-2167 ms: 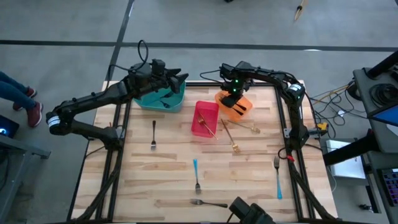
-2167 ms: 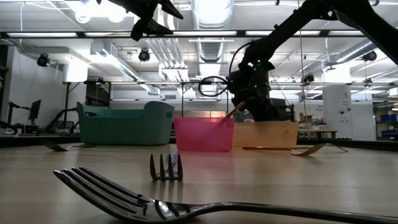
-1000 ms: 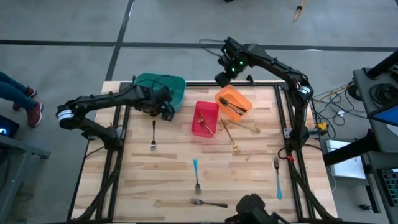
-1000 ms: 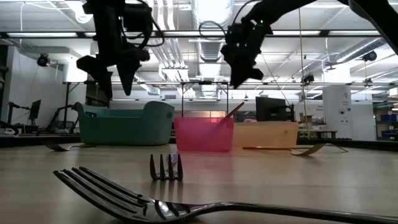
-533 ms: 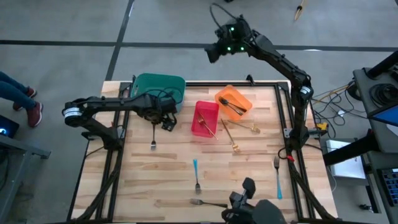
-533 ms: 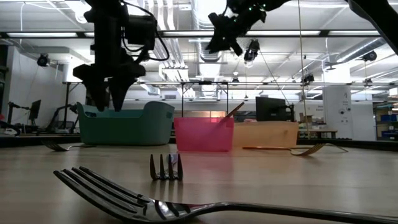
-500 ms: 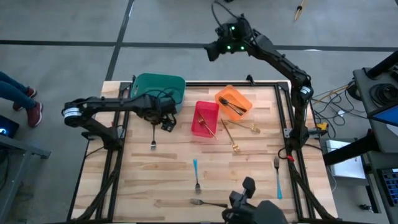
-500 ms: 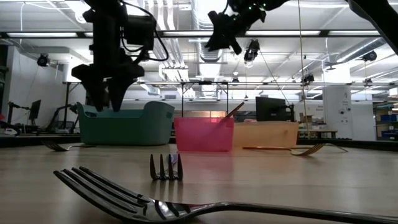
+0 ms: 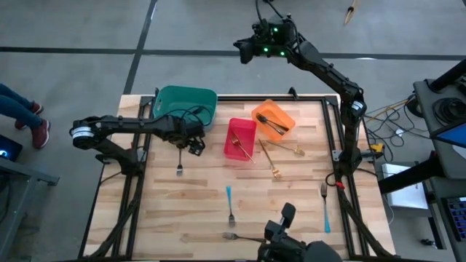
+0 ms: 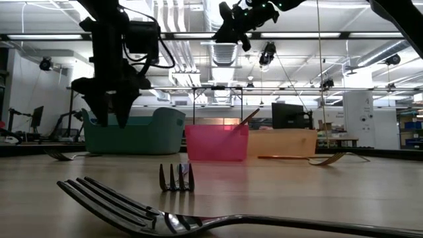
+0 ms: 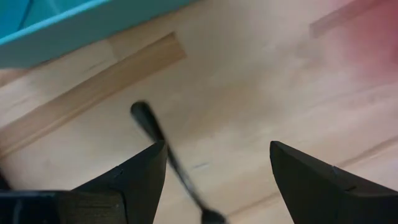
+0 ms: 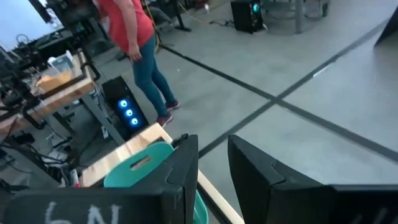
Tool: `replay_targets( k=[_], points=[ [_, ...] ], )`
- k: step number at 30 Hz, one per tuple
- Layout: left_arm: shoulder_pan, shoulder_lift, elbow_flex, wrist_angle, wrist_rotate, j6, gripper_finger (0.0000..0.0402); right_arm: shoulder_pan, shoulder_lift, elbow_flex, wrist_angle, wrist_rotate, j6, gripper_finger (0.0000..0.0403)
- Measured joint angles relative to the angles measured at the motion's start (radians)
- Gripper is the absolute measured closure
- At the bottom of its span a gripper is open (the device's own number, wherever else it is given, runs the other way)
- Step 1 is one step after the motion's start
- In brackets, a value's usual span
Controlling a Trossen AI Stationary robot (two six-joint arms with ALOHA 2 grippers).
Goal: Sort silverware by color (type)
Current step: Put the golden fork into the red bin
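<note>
Left gripper (image 9: pixel 194 146), jaws spread wide and empty, hovers over a dark-handled fork (image 9: pixel 180 157) lying on the wooden table (image 9: pixel 291 211) beside the teal bin (image 9: pixel 186 104). Right gripper (image 9: pixel 242 51), fingers close together, holds nothing, raised beyond the table. White writing on the right gripper reads roughly "6N".

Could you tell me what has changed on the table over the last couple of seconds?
The left end effector has left the teal bin and come down, open, over the dark-handled fork beside it. The right end effector has risen from the orange bin and swung back beyond the table's far edge, holding nothing visible. The bins, the pink bin and the forks on the table have not moved.
</note>
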Motion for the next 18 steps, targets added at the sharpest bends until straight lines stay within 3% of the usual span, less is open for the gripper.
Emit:
replay_targets(
  k=[18],
  points=[
    [0.0, 0.003, 0.0, 0.068, -0.028, 0.009, 0.0138, 0.062, 0.0, -0.004, 0.09, 0.029, 0.042, 0.0321]
  ],
)
